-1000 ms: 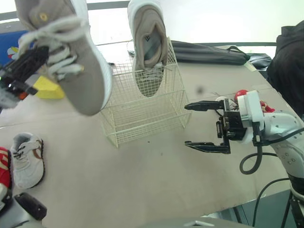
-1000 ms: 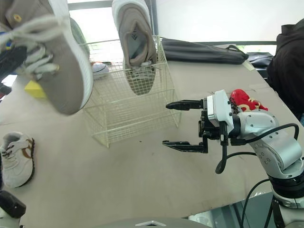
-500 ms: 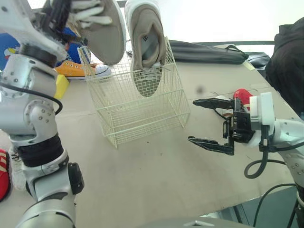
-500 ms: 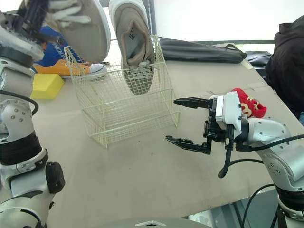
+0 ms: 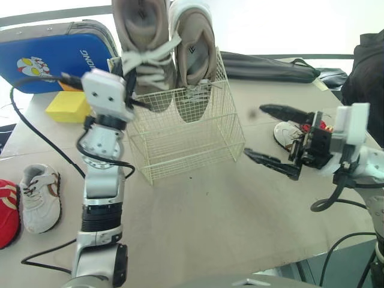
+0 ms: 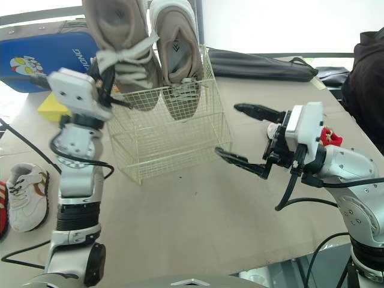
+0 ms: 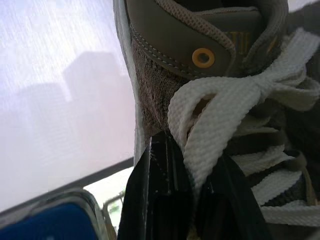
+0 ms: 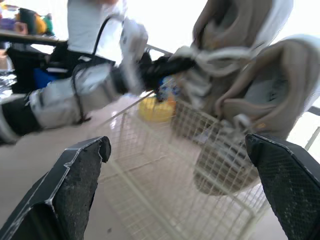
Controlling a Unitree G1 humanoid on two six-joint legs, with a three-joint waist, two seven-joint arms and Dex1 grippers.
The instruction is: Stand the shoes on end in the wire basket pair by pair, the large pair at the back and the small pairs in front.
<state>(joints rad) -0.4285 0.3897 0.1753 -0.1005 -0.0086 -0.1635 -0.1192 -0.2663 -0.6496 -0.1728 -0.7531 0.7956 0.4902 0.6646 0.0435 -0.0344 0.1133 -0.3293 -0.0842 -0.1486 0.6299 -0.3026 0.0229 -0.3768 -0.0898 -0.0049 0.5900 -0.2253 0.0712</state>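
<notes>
A large grey shoe (image 5: 143,48) hangs toe-down at the back left of the wire basket (image 5: 198,147), its toe below the rim. My left gripper (image 5: 128,67) is shut on its laces and tongue; the left wrist view shows the black fingers (image 7: 162,195) clamped by the white lace (image 7: 225,100). Its mate (image 5: 193,60) stands on end at the back right of the basket. My right gripper (image 5: 254,131) is open and empty just right of the basket, its fingers (image 8: 80,180) framing the basket (image 8: 165,195).
A small white shoe (image 5: 39,198) and a red shoe (image 5: 7,211) lie at the near left. Another small white shoe (image 5: 285,133) and a red one (image 5: 319,124) lie behind my right gripper. Yellow block (image 5: 66,107), blue case (image 5: 54,51), black bag (image 5: 270,65) at the back.
My left arm has swung the grey shoe from the back left to the basket's back, beside its mate. The right gripper has shifted slightly right and up, still open.
</notes>
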